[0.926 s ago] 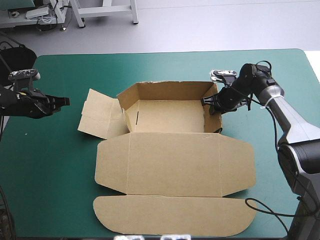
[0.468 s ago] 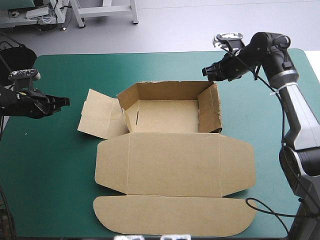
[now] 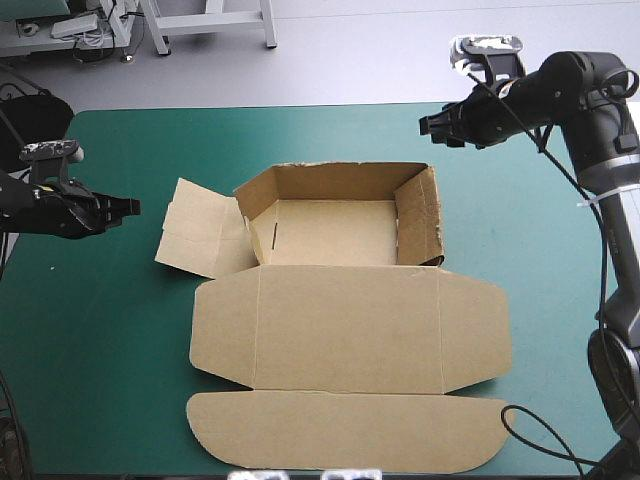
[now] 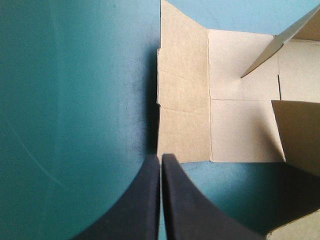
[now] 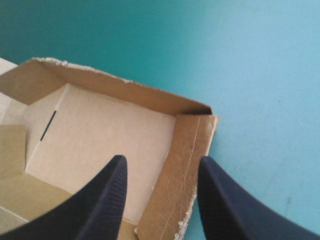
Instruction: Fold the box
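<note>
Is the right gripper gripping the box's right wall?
No: the right gripper is open, raised clear of the box.

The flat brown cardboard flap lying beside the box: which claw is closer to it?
Left. The left gripper, shut, points at the flat brown flap's outer edge from just beside it. The right gripper, open, hovers past the brown box's far right corner.

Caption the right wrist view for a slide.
Open right gripper facing a raised side wall of the box, teal-green table beyond.
</note>
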